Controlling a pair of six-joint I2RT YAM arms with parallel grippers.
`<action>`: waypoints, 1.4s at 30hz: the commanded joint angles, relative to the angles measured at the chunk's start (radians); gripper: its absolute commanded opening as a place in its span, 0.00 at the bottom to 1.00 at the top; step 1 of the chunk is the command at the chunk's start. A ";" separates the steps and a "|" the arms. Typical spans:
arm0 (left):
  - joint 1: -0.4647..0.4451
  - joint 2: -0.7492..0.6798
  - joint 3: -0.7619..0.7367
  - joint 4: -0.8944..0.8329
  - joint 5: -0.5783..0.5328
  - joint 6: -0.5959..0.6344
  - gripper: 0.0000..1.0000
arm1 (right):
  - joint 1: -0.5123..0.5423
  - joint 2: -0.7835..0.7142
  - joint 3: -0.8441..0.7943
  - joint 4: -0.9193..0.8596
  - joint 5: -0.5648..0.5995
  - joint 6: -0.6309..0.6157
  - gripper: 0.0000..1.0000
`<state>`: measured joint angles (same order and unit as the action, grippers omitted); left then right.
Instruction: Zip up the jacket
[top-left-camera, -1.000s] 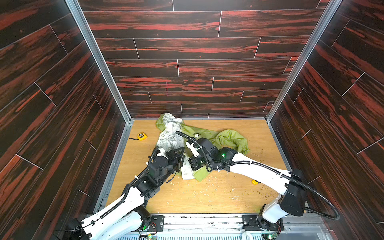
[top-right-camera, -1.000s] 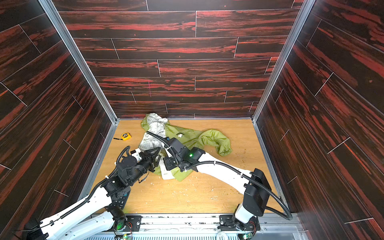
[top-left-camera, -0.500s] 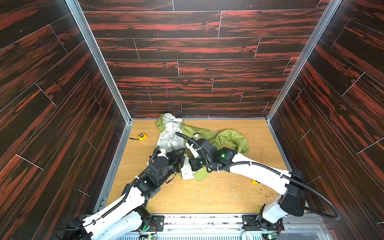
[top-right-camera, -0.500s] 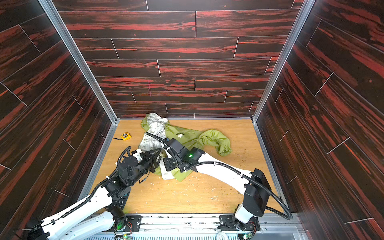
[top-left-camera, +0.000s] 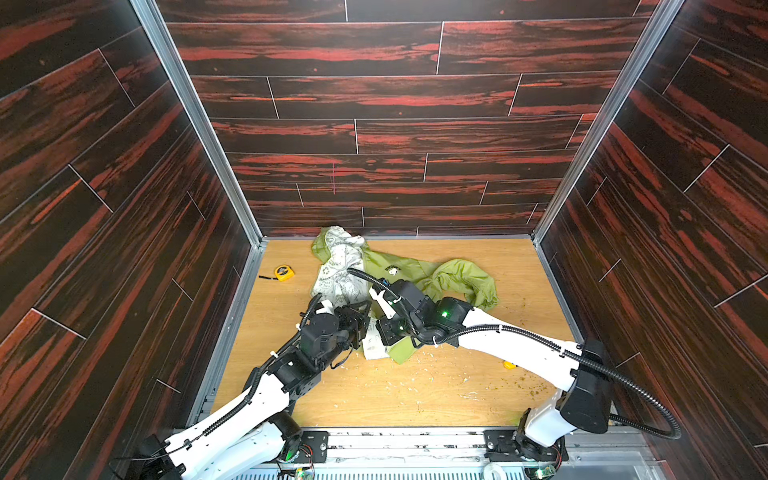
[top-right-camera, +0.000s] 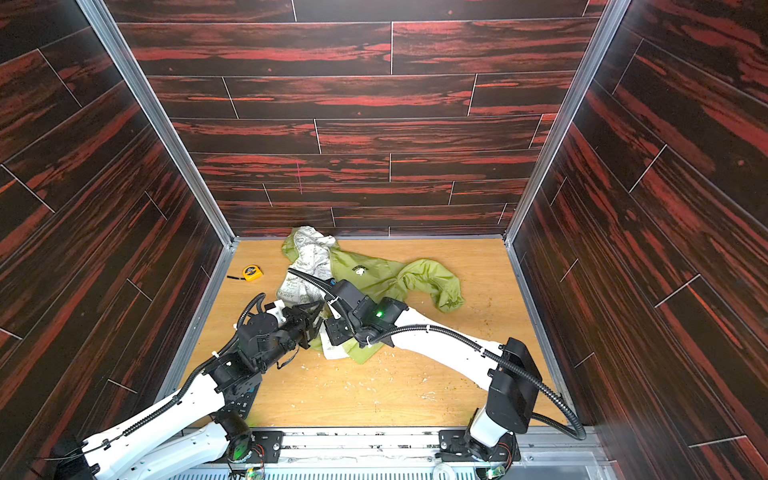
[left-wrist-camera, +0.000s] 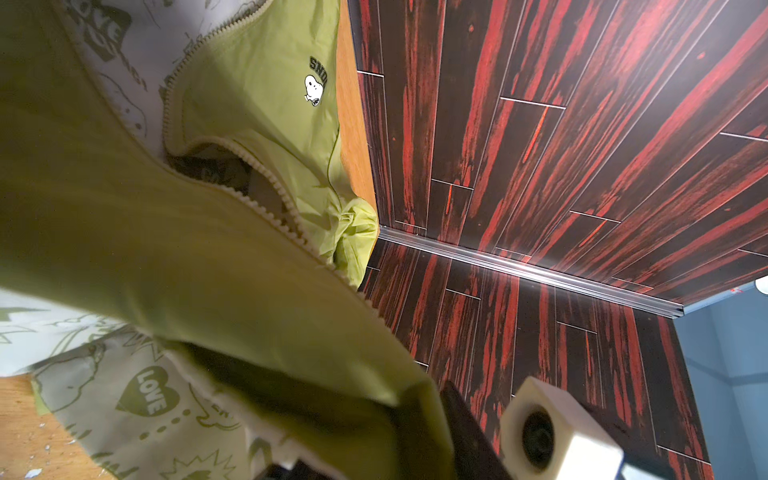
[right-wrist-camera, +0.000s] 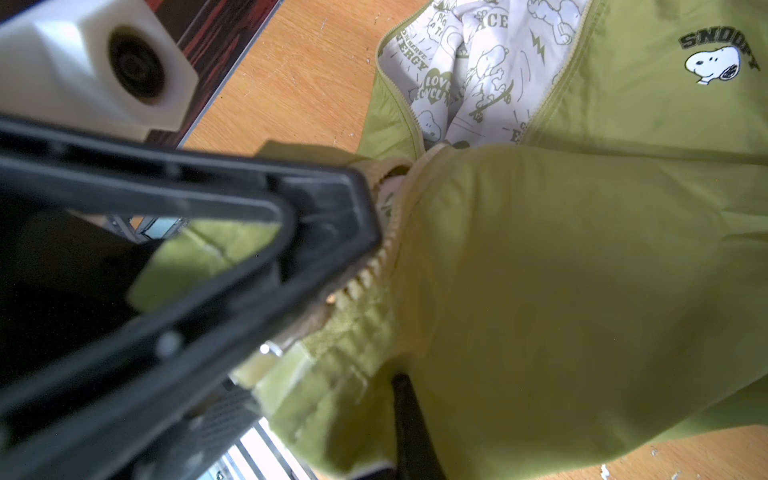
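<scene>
The jacket (top-left-camera: 419, 272) lies crumpled on the far half of the table (top-left-camera: 415, 395), front open; its chest logo (right-wrist-camera: 715, 62) reads SNOOPY over a dog's head; the white lining (left-wrist-camera: 147, 392) shows LOVE in a green heart among cartoon prints; both arms stretch low from the near edge and meet at the near hem; the left gripper (top-left-camera: 365, 321) pinches the zipper (right-wrist-camera: 374, 266) end; the right gripper (top-left-camera: 384, 330) is clamped on hem fabric just beside it; a yellow tape (top-left-camera: 284, 272) sits apart, leftward.
</scene>
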<state>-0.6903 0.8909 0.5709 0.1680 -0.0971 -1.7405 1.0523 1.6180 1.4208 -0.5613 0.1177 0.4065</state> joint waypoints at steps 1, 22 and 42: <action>-0.004 -0.020 -0.010 -0.012 -0.016 0.013 0.34 | 0.015 0.003 0.025 -0.011 0.002 -0.009 0.00; -0.004 -0.077 -0.030 -0.022 -0.035 0.139 0.02 | 0.021 -0.024 0.028 -0.027 0.024 0.017 0.05; -0.003 0.039 -0.050 0.453 0.270 0.353 0.00 | -0.331 -0.223 -0.015 0.074 -0.682 0.232 0.42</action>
<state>-0.6922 0.8898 0.5030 0.4683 0.0776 -1.3888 0.7334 1.3804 1.4204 -0.5392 -0.3668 0.5671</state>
